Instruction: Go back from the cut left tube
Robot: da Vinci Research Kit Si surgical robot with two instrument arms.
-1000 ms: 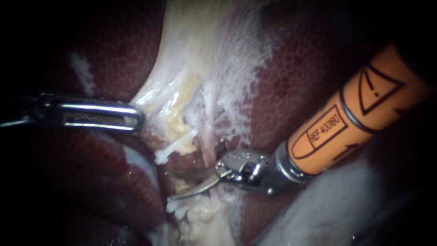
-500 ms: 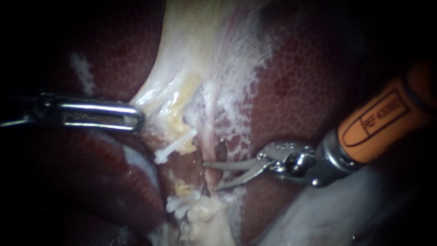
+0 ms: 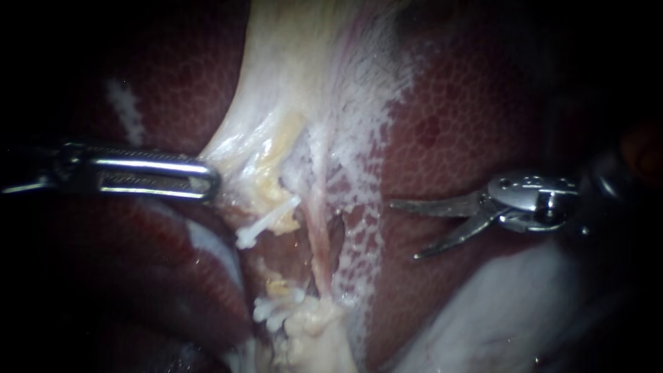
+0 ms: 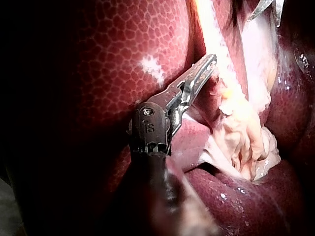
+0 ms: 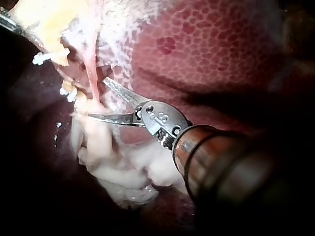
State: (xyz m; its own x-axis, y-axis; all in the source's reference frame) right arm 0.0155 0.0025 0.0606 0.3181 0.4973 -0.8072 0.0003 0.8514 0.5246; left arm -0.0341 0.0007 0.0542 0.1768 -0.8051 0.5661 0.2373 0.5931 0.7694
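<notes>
Three white clips mark the cut left tube, an upper clip and two lower clips, with a gap between the stumps. A thin pink tube still runs whole just right of them. My right instrument has two slim blades standing open, clear of the tubes over the liver. In the right wrist view my right instrument is just short of the pink tube. My left instrument is shut on pale tissue left of the clips. My left instrument also grips that pale strand in the left wrist view.
A yellowish fatty lump hangs below the lower clips. Pale soft tissue lies under my right instrument's shaft. Dark liver lobes bulge at the lower left. The clips also show in the right wrist view.
My right instrument has drawn back to the right, away from the clipped tube, with its blades opening wider. My left instrument has kept its hold and place.
</notes>
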